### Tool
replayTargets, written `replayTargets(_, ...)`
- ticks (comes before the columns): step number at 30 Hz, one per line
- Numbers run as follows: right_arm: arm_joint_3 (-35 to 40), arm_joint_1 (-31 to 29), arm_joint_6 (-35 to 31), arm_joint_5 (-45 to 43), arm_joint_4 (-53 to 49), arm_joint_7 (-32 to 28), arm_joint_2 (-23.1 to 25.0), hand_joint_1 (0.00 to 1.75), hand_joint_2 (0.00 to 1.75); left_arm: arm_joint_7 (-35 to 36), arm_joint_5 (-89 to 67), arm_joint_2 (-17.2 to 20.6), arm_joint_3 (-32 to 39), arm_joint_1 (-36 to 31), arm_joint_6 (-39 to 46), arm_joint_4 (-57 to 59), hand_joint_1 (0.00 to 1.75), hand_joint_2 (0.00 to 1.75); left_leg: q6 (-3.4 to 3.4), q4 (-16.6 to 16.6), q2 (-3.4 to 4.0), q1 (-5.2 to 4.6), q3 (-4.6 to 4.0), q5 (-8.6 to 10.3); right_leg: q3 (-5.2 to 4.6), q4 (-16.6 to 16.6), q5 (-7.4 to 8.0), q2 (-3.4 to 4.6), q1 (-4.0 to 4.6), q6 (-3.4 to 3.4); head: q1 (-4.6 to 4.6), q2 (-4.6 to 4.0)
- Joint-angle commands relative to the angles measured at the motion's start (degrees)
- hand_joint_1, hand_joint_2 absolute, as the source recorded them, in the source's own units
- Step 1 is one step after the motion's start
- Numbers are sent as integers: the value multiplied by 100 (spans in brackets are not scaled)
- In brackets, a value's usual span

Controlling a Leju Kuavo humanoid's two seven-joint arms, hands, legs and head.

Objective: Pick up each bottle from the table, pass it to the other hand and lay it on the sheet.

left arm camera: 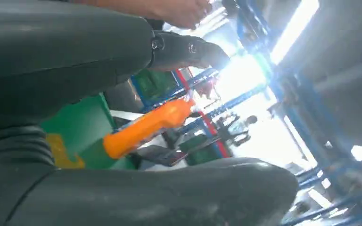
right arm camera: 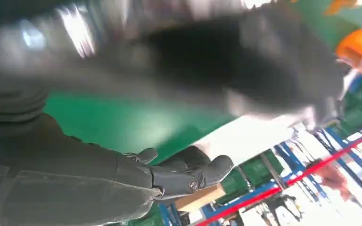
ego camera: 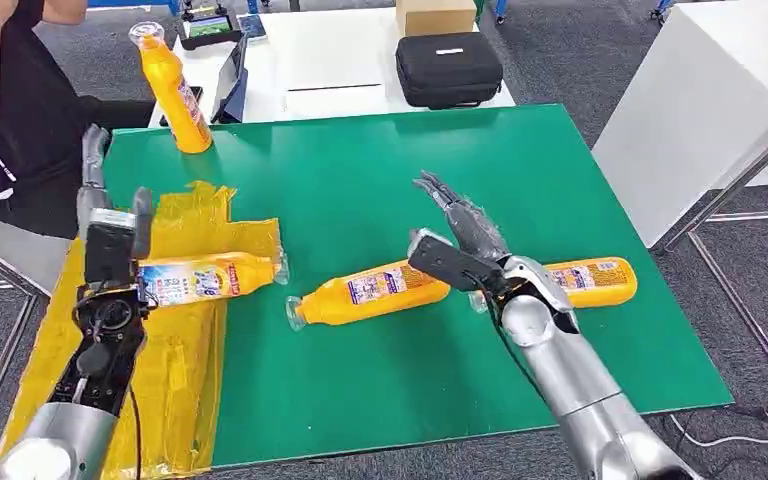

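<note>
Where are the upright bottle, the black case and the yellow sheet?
upright bottle [ego camera: 182, 95], head view, on its orange body.
black case [ego camera: 448, 68], head view, on its lid.
yellow sheet [ego camera: 182, 370], head view, on a bare stretch near the table's front.

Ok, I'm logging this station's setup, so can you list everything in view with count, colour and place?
bottles: four, yellow; one upright at the table's far left corner, one lying on the sheet, two lying on the green top
sheet: one, yellow, crumpled over the table's left side
table: one, green top
case: one, black, on the white table behind
cardboard box: one, brown, behind the case
white table: one, beyond the green one
person: one, dark top, at far left
left hand: grey, over the sheet beside the lying bottle, holding nothing
right hand: grey, fingers spread above the two bottles on the green top
</note>
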Motion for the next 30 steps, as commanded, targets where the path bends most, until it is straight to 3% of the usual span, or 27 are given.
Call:
replayTargets(1,476,-1003,246,444,1685,74,153,0,175,1,855,-316,328,14,-295,-687,0,0,-5,5,28,-2,13,-7,10,3,-2,12,0,0,-2,0)
replayTargets(8,1103,-1479,296,1217,2939,116,489,0,175,-93,892,-435,224,299,-143,-965,0,0,-6,2,40,-4,32,-13,27,1,-1,18,0,-7,0,0)
replayTargets(30,1320,-1561,454,1347,3490,165,681,0,175,-12,854,-501,81,80,-189,-849,0,0,-6,6,10,0,16,-5,16,5,-2,-10,3,-9,0,0)
